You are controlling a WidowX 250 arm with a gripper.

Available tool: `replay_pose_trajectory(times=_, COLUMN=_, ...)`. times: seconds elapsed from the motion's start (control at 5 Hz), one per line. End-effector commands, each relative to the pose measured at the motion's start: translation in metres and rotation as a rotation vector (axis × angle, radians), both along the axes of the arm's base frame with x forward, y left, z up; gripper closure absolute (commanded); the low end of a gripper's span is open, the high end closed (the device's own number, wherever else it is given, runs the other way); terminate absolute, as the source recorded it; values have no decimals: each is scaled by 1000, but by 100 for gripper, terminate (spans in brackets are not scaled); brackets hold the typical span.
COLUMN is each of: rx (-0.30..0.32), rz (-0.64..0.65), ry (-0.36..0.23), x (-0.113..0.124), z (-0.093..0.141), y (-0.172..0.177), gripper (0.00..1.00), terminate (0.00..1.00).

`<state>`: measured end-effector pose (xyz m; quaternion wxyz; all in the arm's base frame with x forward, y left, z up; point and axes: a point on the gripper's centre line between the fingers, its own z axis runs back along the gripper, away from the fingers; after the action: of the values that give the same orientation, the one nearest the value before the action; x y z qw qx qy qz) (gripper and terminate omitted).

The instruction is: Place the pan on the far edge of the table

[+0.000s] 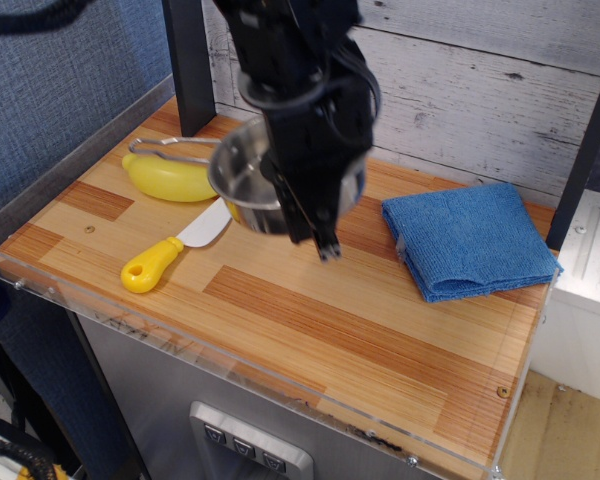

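I have the black gripper (315,215) clamped on the rim of the small shiny steel saucepan (248,185), held above the striped wooden table (310,320) at frame centre, wire handle pointing left, far edge up-frame behind it.

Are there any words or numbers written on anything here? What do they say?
No words or numbers can be read anywhere.
Pan, held by the pincer: plain shiny metal, no label.
Knife, yellow banana-shaped toy and blue cloth: no print.
Three small buttons on the grey base: any marks are too small to read.
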<state>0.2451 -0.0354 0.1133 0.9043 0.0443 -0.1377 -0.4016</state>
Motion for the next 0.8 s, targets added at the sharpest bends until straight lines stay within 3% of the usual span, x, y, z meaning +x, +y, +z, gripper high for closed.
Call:
replay_pose_trajectory(times=0.0, rx=37, rz=-47, ry=2, x=-18, z=-22, y=-18, gripper=100, terminate=0)
replay_pose_trajectory(times=0.6, rx=94, rz=-78, ry=91, x=-22, z=-79, y=-31, gripper=100, terminate=0)
